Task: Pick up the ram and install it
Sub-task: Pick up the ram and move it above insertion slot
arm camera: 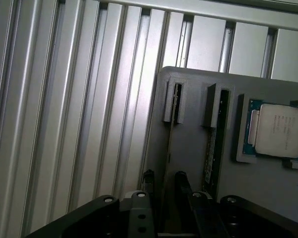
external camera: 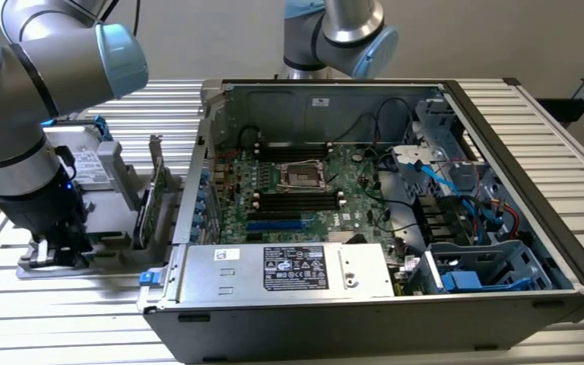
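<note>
My claw (arm camera: 165, 179) released, fingers (arm camera: 148, 179) straddle ram (arm camera: 169, 148), gap showing. Ram on edge in slot of gray holder (arm camera: 191, 144) on counter (arm camera: 64, 124), at exterior view's left of open computer case (external camera: 373, 213).

I seem to be working in a robotics lab or assembly test cell. A ribbed aluminium-profile table (external camera: 69, 319) carries an opened black desktop computer case (external camera: 373, 327), its green motherboard (external camera: 358, 171) bare. A grey moulded parts fixture (external camera: 119, 220) sits at nine o'clock. One grey-and-blue jointed robot arm (external camera: 39, 91) stands at ten o'clock, another (external camera: 338, 30) at twelve.
</note>
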